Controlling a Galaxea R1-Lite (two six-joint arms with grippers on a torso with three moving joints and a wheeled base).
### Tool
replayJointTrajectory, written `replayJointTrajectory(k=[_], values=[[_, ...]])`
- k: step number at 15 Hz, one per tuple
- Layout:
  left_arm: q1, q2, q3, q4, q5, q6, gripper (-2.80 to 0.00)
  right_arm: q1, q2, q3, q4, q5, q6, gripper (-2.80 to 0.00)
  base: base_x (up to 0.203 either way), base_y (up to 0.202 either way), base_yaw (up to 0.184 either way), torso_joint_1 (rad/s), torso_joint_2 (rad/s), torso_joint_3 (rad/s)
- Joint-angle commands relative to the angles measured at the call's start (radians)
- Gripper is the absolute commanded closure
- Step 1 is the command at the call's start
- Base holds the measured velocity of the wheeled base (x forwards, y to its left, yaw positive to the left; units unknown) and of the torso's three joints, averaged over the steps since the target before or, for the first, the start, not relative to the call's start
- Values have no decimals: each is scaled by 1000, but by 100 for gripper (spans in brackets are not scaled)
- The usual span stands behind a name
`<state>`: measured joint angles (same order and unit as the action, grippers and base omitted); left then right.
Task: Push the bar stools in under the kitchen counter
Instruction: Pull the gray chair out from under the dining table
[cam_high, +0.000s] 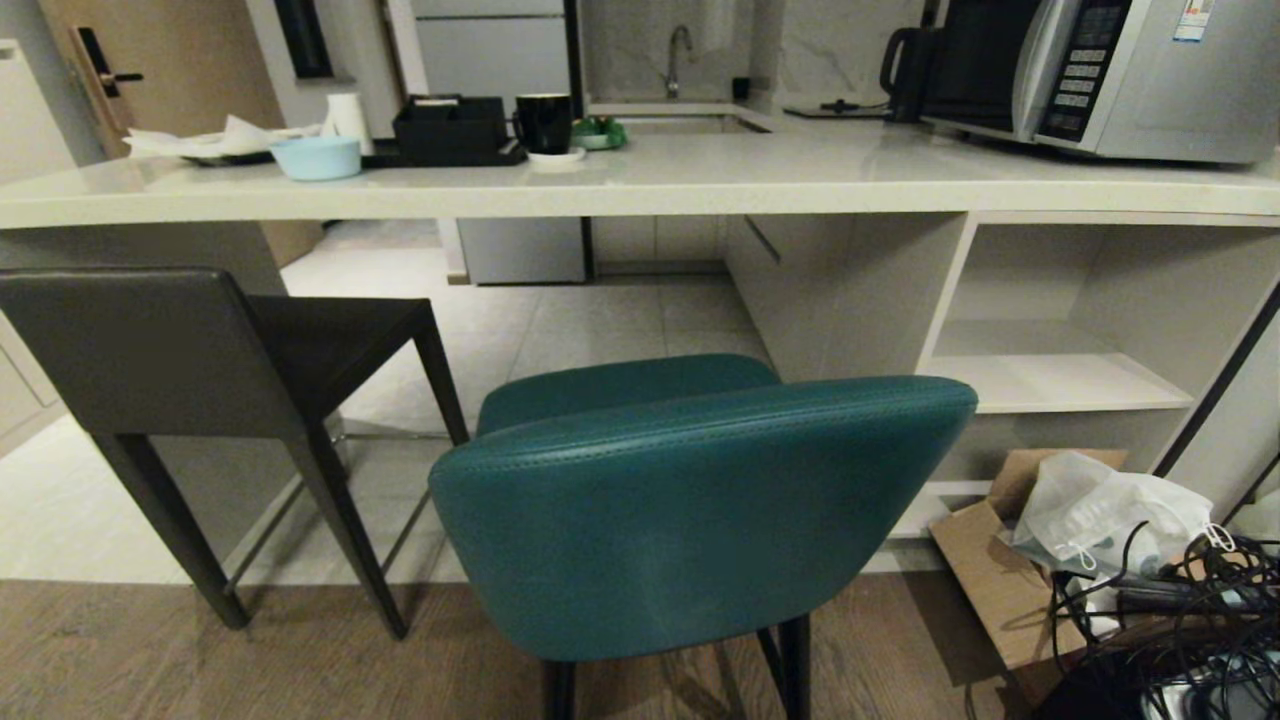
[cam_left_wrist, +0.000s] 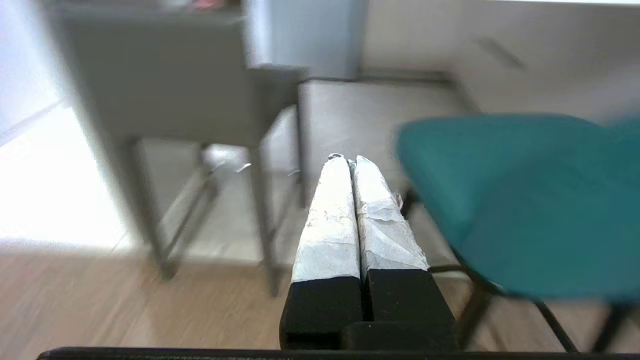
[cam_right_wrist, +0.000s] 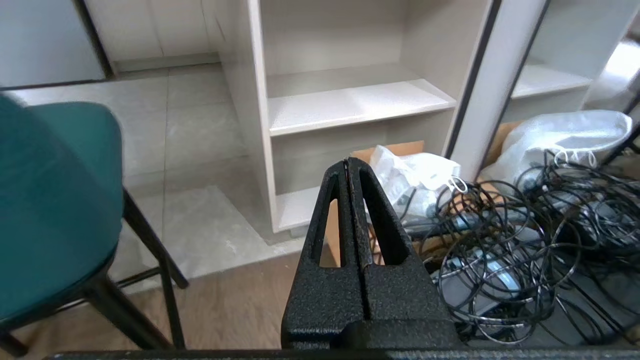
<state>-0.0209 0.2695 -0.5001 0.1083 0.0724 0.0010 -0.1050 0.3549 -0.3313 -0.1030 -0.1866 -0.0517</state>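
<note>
Nearest, the left claw (cam_left_wrist: 350, 162) and right claw (cam_right_wrist: 348, 165) each have their fingers pressed together with nothing between them, low on either side of the teal stool (cam_high: 700, 500). That stool stands on wood flooring, its seat short of the tabletop (cam_high: 640, 185). The dark grey stool (cam_high: 200, 360) to its left sits partly beneath the slab. Farther back, white shelving (cam_high: 1060, 385) fills the right end.

Home kitchen: stone-look desk (cam_high: 700, 175) bearing a microwave (cam_high: 1110, 70), black mug (cam_high: 545, 122) and kettle (cam_high: 905, 60); sink faucet (cam_high: 678, 55) behind; 2 bar stools (cam_high: 700, 500) on tile and wood flooring.
</note>
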Motion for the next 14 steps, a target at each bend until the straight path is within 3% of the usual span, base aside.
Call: replayJointTrajectory(k=[1,3,6,8,9,11,14], values=[[12,-124,35,6,-134,32,0,-12,-74,0,-34,22,-6,0,0,0,0,0,0,0],[18,-219,129,14,-235,75,0,-12,-74,-44,-37,116,-14,0,0,0,0,0,0,0],[21,-271,280,24,-270,153,0,5,-74,-173,111,198,-13,0,0,0,0,0,0,0],[21,-271,335,24,-288,166,0,114,-72,-213,209,211,-15,0,0,0,0,0,0,0],[21,-271,363,23,-309,166,0,131,-74,-212,251,216,-32,0,0,0,0,0,0,0],[20,-271,421,-29,-314,153,0,122,-135,-142,262,222,-55,0,0,0,0,0,0,0],[19,-271,447,-108,-307,71,0,110,-335,82,256,212,-108,0,0,0,0,0,0,0]])
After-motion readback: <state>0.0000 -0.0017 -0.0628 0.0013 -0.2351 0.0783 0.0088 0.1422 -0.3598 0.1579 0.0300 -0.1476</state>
